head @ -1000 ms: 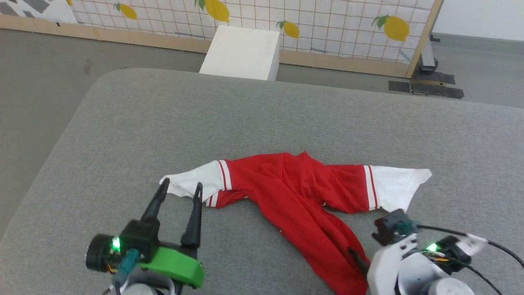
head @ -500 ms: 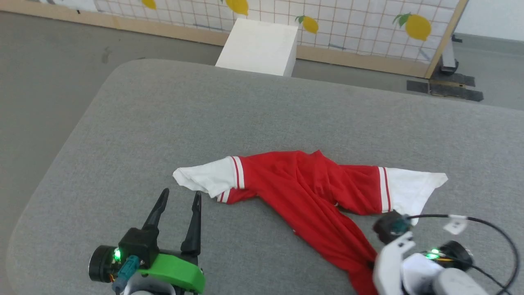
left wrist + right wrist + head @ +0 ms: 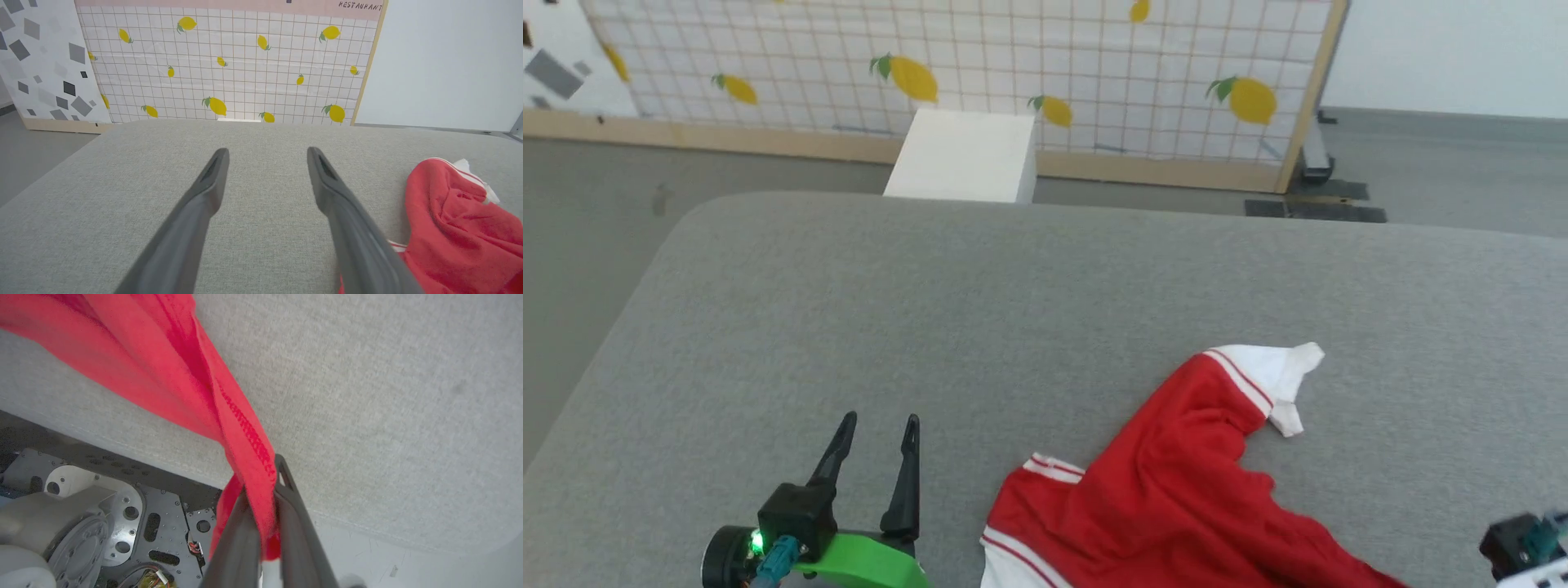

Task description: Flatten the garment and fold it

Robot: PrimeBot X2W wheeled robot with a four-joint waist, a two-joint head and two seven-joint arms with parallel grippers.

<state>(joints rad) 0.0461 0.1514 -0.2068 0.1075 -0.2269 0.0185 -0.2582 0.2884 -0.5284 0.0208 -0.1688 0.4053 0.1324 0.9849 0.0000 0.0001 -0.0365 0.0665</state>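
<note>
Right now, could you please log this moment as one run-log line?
left gripper: open, empty | right gripper: shut on garment edge | garment: bunched, unfolded

Red shirt [image 3: 1176,498] with white sleeves and red-and-white striped trim on a grey bench [image 3: 931,310]. Behind the bench, a white box [image 3: 964,155] and white gridded screen [image 3: 1094,57] with yellow lemons.

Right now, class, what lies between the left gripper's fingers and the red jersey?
Nothing but bare grey upholstery: in the head view, the open left gripper and the jersey have just that strip between them.
</note>
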